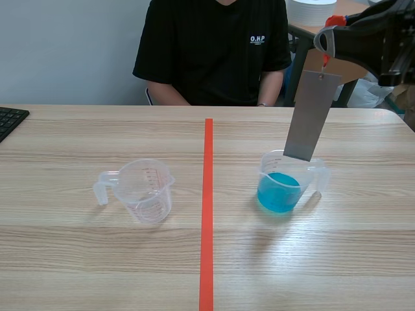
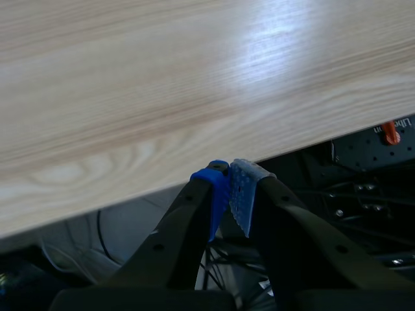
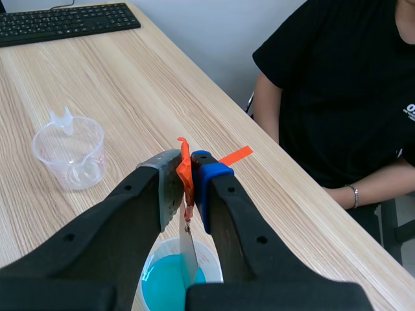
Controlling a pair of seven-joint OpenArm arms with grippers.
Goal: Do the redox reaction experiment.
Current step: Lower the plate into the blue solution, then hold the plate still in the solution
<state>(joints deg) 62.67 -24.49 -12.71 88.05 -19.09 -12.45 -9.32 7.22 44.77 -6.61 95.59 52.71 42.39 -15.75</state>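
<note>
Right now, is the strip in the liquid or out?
Out: the strip ends at the beaker's rim, above the blue liquid.

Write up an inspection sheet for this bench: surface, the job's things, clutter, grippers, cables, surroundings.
Surface: wooden table with an orange-red tape line down the middle.
Job's things: empty clear cup left of the line; cup of blue liquid right of it; grey metal strip hanging over that cup, lower end inside the rim, contact with the liquid unclear.
Clutter: keyboard at the table's left edge.
Grippers: right gripper shut on the orange tab from which the strip hangs; left gripper shut on nothing, above the table's near edge.
Cables: dark wires under the table.
Surroundings: person seated across the table.
</note>
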